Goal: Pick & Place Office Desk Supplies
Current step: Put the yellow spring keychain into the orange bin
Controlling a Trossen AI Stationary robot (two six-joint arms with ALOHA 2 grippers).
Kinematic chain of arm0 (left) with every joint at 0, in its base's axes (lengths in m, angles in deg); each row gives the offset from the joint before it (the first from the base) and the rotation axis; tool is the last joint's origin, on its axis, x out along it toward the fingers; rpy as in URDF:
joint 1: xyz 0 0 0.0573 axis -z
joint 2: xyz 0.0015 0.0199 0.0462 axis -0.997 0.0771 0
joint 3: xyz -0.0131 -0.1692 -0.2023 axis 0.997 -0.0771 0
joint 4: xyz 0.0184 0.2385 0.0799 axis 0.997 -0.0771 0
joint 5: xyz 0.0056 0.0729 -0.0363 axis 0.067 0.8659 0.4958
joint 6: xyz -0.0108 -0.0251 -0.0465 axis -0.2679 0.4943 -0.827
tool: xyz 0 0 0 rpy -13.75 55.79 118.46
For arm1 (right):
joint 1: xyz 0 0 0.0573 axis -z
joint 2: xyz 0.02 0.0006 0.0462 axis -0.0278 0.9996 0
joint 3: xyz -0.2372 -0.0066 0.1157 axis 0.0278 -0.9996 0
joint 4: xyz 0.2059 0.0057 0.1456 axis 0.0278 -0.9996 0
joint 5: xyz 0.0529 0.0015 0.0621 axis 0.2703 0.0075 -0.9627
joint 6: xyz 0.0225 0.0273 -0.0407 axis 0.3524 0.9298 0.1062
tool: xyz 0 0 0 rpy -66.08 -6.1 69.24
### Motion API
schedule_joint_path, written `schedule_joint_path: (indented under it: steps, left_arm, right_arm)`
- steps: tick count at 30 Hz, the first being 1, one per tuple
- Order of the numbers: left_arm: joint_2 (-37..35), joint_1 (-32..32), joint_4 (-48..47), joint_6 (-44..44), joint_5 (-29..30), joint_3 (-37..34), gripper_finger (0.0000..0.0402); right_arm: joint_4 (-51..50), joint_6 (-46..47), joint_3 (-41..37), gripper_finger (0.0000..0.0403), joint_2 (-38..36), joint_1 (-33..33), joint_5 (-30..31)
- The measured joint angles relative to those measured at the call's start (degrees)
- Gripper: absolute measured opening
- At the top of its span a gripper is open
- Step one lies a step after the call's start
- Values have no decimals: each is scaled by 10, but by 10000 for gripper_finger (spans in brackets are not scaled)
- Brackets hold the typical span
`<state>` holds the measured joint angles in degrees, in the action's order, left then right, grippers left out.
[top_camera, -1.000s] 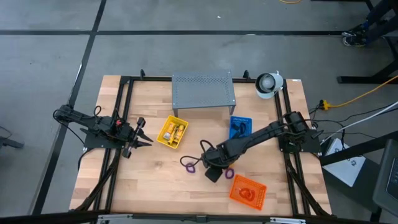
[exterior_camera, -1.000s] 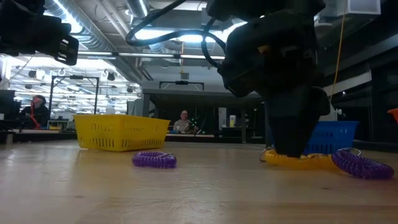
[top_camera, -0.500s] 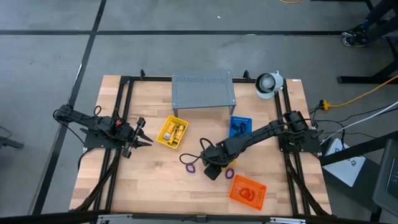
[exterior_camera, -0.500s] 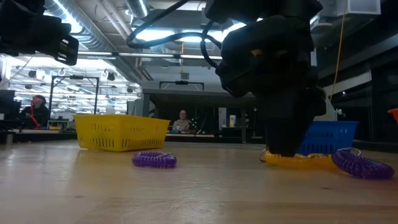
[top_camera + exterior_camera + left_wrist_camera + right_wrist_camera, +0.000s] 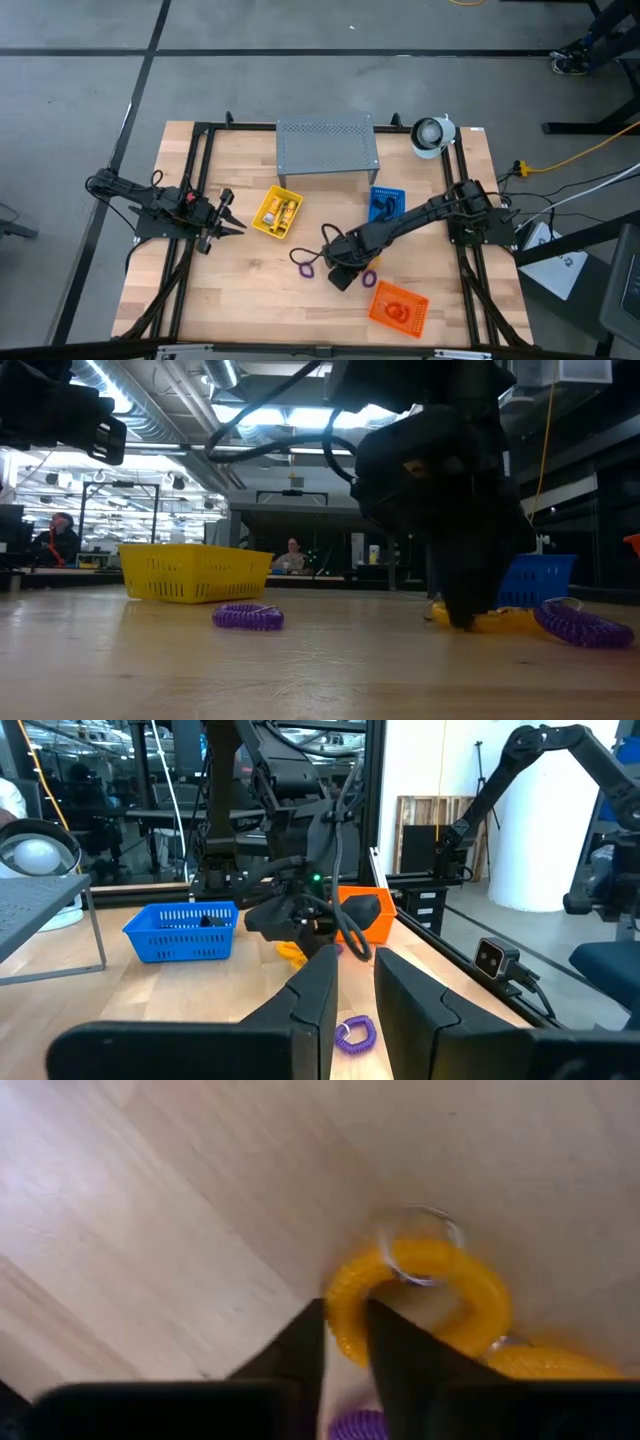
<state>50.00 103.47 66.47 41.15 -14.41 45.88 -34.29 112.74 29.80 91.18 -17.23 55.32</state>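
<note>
Item: yellow loop [image 5: 420,1285], flat on your desk [image 5: 250,270] beside the orange tray [image 5: 398,308]. Right gripper [image 5: 345,1335] pinches its coil, tips down for a lift. Left gripper [image 5: 355,990] waits at the desk's left edge, fingers nearly together, empty.

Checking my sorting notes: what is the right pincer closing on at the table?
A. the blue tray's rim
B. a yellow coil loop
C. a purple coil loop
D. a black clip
B: the right wrist view shows the right pincer with its fingers pinching the yellow coil loop against the wooden table.
</note>
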Motion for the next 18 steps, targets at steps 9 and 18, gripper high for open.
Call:
schedule_joint_path:
  steps: [9,18]
  left_arm:
    - [0,0,0,0,0,0,63]
    - [0,0,0,0,0,0,63]
  right_arm:
    - [112,12,-2,10,1,18,-27]
    - [291,39,-1,3,-47,39,-47]
